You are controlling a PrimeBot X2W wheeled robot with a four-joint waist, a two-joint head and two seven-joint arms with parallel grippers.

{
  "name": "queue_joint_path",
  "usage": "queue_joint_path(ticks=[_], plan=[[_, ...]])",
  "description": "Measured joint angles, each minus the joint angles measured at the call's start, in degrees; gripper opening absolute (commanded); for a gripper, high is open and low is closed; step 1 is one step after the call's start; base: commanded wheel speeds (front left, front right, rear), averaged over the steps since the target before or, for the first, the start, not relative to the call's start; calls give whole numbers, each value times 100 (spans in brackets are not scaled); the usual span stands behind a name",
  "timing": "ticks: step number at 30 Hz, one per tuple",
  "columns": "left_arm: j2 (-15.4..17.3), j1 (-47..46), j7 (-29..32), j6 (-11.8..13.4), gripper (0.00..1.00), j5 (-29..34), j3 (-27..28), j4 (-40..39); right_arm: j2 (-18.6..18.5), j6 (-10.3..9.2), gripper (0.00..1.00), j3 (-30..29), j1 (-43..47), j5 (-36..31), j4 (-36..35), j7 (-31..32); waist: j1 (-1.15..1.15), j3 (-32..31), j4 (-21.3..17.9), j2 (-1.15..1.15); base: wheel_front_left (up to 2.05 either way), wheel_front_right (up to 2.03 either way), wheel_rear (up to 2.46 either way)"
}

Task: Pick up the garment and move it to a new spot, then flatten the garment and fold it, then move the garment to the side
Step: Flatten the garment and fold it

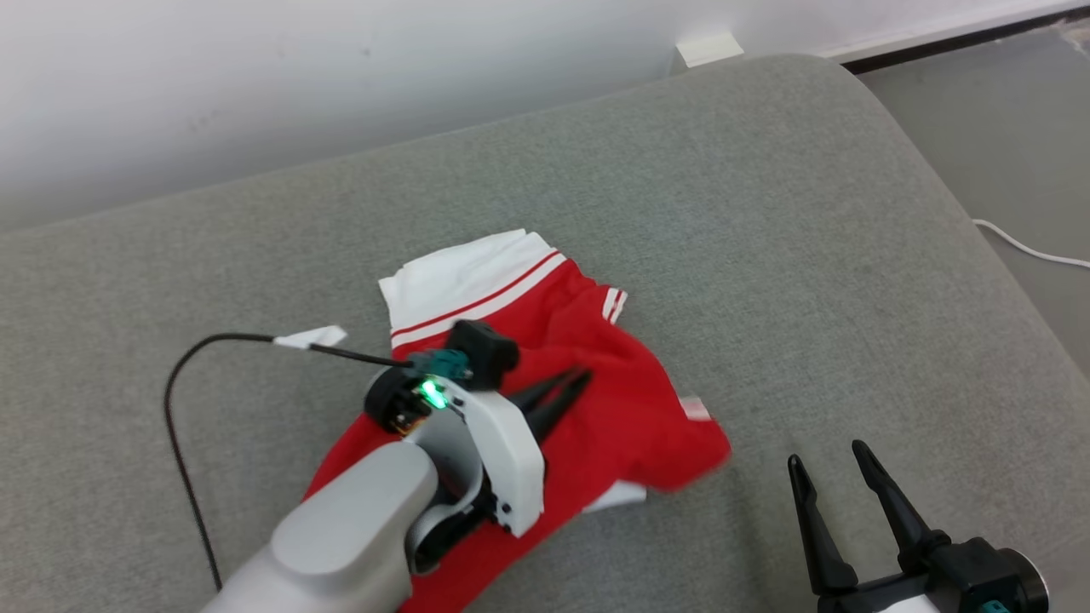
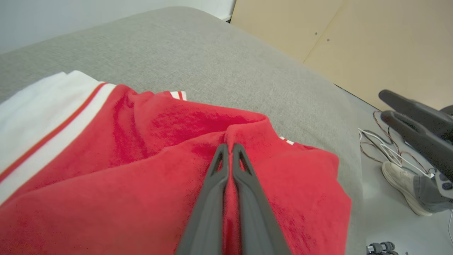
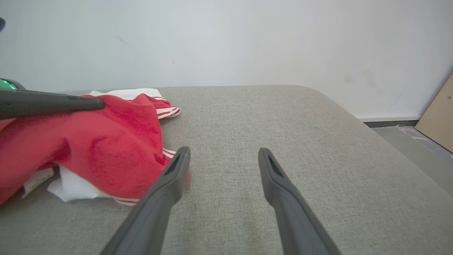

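Our left gripper point(image 2: 230, 150) is clamped on a raised ridge of the crumpled red-and-white knit garment point(image 1: 613, 400), which lies mid grey fabric cushion point(image 1: 766, 213), lengthwise near-to-far. Our right gripper point(image 1: 828, 456) hovers spread, empty, off the garment's right edge.

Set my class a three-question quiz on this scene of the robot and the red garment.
1. True or false: the left hand is shut on a fold of the red garment.
2. The right hand is: A open and empty; B shut on the garment; C shut and empty.
3. Fill in: the garment lies on a ____ cushion.
Key: 1 true; 2 A; 3 grey.
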Motion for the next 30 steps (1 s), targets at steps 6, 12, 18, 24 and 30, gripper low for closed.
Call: queue_joint_path(ticks=[6, 12, 18, 24, 30], plan=[[79, -23, -543, 453, 0, -40, 413, 192, 2, 0, 100, 74, -12, -37, 36, 0, 0, -118, 129, 0, 0, 0, 0], [166, -119, -790, 610, 0, -200, 766, 964, 3, 0, 100, 181, -49, -66, 110, 0, 0, -172, 85, 0, 0, 0, 0], [261, -112, -1080, 749, 100, -274, 956, 1951, 2, 0, 100, 172, -47, -94, 141, -1, 0, -213, -41, 0, 0, 0, 0], [224, -100, -1365, 639, 100, -498, 1163, 2338, 0, 0, 100, 86, 78, -93, 148, 0, 0, -305, -7, 0, 0, 0, 0], [334, -364, -1607, 775, 100, -229, 1329, 1652, 1, 0, 100, 53, 179, -93, 151, 0, 0, -422, 157, 0, 0, 0, 0]])
